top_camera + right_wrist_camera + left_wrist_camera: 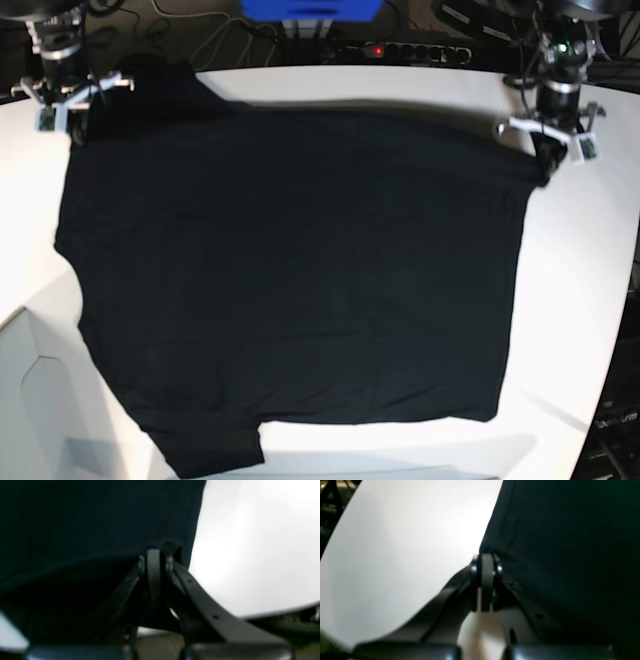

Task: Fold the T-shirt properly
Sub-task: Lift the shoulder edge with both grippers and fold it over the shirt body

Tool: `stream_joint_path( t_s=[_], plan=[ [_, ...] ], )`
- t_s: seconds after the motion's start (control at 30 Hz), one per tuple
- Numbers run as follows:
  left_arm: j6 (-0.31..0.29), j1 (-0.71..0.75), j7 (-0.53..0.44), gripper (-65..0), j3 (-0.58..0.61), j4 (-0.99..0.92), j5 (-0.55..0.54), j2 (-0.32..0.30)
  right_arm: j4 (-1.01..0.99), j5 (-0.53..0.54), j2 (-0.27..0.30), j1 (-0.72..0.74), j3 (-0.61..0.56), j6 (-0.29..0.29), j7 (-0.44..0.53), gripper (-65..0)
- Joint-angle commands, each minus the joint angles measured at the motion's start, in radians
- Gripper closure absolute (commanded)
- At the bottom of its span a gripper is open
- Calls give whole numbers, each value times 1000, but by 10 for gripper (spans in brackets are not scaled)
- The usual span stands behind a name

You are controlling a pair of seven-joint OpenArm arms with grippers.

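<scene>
Black cloth: the T-shirt (290, 280) is spread with its near part on a white table (580, 300) and its far edge held up, matte and plain.
Long axis: it runs from the far edge held between the two grippers down to the near edge of the table; one short sleeve (215, 450) sticks out at the near end, on the right gripper's side.
Left gripper (486, 560): jaws closed, pinching a far corner of the shirt; the cloth hangs away from the fingertips toward the other arm, with bare table on the outer side.
Right gripper (155, 555): jaws closed on the opposite far corner, a small bunch of cloth puckered above the tips.
Arm pose: both arms reach down from the far side, wrists roughly vertical, well apart at opposite corners.
Textures: smooth glossy tabletop; soft, faintly wrinkled fabric; dark rigid curved gripper fingers (200, 597) with small holes.
</scene>
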Motion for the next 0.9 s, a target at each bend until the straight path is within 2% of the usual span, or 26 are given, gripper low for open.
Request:
stream_joint_path(
  t_s=[0.0,0.13,0.33,0.47,0.57,0.87],
  plan=[
    [5,-15,-14,0,-8,19,-2,-14,16,4,8,27,8,2,28,0],
    [5,-133,71,0,-10,8,-2,-14,14,3,23,156,6,2,-44,0],
    [3,-316,214,0,-8,8,-2,-8,-26,3,87,397,0,2,-236,0],
    [3,-410,272,0,-3,-17,-1,-7,-69,3,115,529,-4,2,-297,0],
    [3,-483,295,0,-3,-70,-1,-7,-148,3,146,639,-29,2,-328,0],
    [3,-566,291,0,-5,-204,-1,-14,-447,3,219,860,-156,2,-317,0]
  ],
)
